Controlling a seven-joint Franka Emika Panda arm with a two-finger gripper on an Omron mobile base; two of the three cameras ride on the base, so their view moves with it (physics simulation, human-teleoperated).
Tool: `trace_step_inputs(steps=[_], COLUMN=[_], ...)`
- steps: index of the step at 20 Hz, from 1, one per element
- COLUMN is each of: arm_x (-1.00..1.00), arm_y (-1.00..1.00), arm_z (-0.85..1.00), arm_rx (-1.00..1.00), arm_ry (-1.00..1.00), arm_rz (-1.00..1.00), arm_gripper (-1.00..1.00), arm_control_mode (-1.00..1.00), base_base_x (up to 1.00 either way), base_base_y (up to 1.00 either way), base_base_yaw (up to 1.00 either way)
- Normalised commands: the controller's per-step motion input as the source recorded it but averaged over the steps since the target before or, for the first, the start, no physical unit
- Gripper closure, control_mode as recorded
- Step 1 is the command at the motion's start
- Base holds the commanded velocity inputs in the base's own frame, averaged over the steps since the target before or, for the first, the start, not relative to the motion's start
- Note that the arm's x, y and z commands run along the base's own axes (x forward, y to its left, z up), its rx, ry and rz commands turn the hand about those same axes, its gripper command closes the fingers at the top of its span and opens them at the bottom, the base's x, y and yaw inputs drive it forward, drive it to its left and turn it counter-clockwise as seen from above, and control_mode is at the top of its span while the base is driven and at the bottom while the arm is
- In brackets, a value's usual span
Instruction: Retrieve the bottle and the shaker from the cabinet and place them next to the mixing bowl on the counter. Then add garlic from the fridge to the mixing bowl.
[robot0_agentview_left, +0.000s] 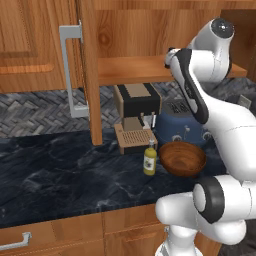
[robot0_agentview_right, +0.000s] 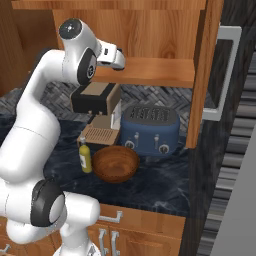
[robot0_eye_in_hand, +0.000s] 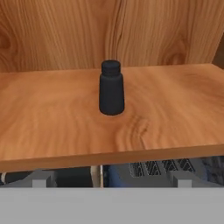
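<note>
Shaker (robot0_eye_in_hand: 111, 88): dark, squat, w/ a narrower ribbed cap, upright mid-shelf in the open cabinet (robot0_eye_in_hand: 175, 100), well back from the shelf's front edge. Claw (robot0_agentview_right: 120, 62) at that front edge, level w/ the shelf, jaws fully apart, holding nothing. Down on the counter (robot0_agentview_left: 60, 175): bottle (robot0_agentview_left: 149, 158) (yellow, labelled) upright just left of the wooden mixing bowl (robot0_agentview_left: 182, 158), about midway back. Bowl inside looks bare. Coffee machine (robot0_agentview_left: 136, 116) and blue toaster (robot0_agentview_right: 150, 129) stand behind.
</note>
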Motion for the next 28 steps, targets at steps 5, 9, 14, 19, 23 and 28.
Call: trace_step_inputs(steps=[5,9,14,19,23,28], arm_x=[0.34,0.43,0.43,0.33,0.17,0.14], arm_y=[0.00,0.00,0.00,0.00,-0.01,-0.06], arm_z=[-0.17,-0.12,-0.10,0.00,0.00,-0.04], arm_rx=[0.00,0.00,0.00,0.00,0.00,0.00], arm_ry=[0.00,0.00,0.00,0.00,0.00,0.04], arm_rz=[0.00,0.00,0.00,0.00,0.00,0.00], arm_gripper=[-1.00,-1.00,-1.00,-1.00,-1.00,-1.00], arm_control_mode=[-1.00,-1.00,-1.00,-1.00,-1.00,-1.00], base_base_x=[0.00,0.00,0.00,0.00,0.00,0.00], base_base_y=[0.00,0.00,0.00,0.00,0.00,0.00], base_base_yaw=[0.00,0.00,0.00,0.00,0.00,0.00])
